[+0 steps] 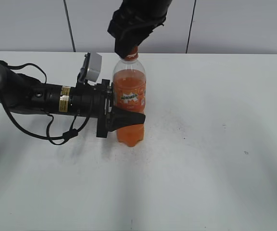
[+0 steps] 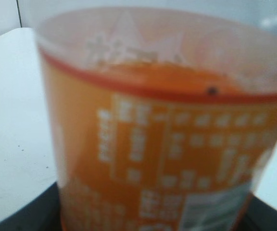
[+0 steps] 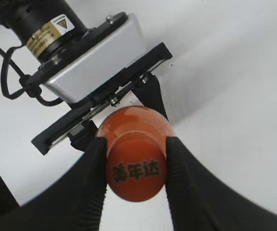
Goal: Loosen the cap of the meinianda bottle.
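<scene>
The meinianda bottle (image 1: 130, 98) stands upright on the white table, clear plastic with orange drink and an orange label. My left gripper (image 1: 124, 118) comes in from the left and is shut on the bottle's lower body; the left wrist view is filled by the blurred label (image 2: 167, 154). My right gripper (image 1: 128, 50) comes down from above and is shut on the cap (image 3: 136, 168), an orange round cap with dark characters on top, one black finger on each side (image 3: 134, 166). In the exterior view the cap is mostly hidden by the fingers.
The white table (image 1: 215, 144) stretches to the right and front of the bottle. The left arm and its cables (image 1: 37, 103) lie across the table's left side. A grey wall panel runs along the back.
</scene>
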